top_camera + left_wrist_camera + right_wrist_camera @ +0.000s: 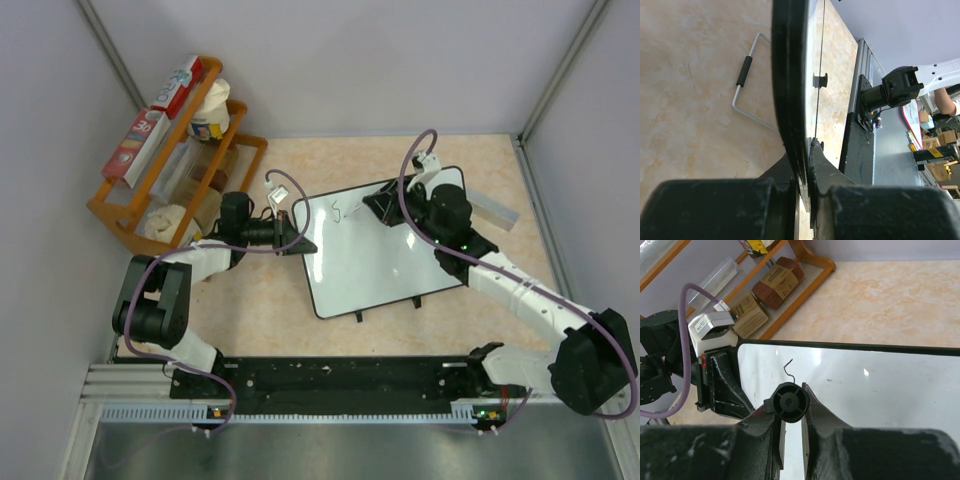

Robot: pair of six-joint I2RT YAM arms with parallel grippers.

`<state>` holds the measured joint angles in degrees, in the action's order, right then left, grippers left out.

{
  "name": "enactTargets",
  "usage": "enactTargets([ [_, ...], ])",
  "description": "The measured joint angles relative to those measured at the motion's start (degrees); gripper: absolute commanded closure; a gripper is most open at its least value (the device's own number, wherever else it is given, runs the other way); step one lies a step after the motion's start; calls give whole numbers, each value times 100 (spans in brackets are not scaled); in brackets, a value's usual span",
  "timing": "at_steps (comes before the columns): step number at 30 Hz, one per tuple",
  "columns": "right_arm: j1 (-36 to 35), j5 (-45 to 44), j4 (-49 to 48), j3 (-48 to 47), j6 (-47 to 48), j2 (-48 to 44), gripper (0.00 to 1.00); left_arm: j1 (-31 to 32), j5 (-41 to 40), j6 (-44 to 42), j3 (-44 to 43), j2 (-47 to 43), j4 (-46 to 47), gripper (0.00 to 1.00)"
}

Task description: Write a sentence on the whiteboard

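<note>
Orange rack (pixel 105 212) sits near left tool (pixel 304 245) clamping whiteboard (pixel 370 265); right tool (pixel 378 208) grips marker (pixel 791 402).

- The left arm (pixel 165 300) wears smooth white shells on its links, with rounded black housings at the joints.
- The right arm (pixel 520 290) is built alike: a tapering white forearm and bulky black blocks at the elbow and shoulder.
- A purple-grey cable (pixel 684 310) runs along the left arm, and a matching cable (pixel 403 190) loops off the right wrist.
- The left gripper (pixel 300 243) is matt black, and its fingers (pixel 790 75) are thick and wedge-shaped.
- The right gripper (pixel 791 405) is the same matt black, with thick wedge-shaped fingers lightly scuffed and dusty.
- A white camera box (pixel 715 326) on the left wrist bears a small printed label.
</note>
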<state>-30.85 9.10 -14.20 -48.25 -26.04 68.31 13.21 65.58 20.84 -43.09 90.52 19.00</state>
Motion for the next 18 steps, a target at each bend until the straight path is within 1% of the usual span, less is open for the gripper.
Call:
enactTargets([
  [18, 0, 0, -278, -31, -61, 304, 100, 4, 0, -2, -2, 0, -7, 100],
])
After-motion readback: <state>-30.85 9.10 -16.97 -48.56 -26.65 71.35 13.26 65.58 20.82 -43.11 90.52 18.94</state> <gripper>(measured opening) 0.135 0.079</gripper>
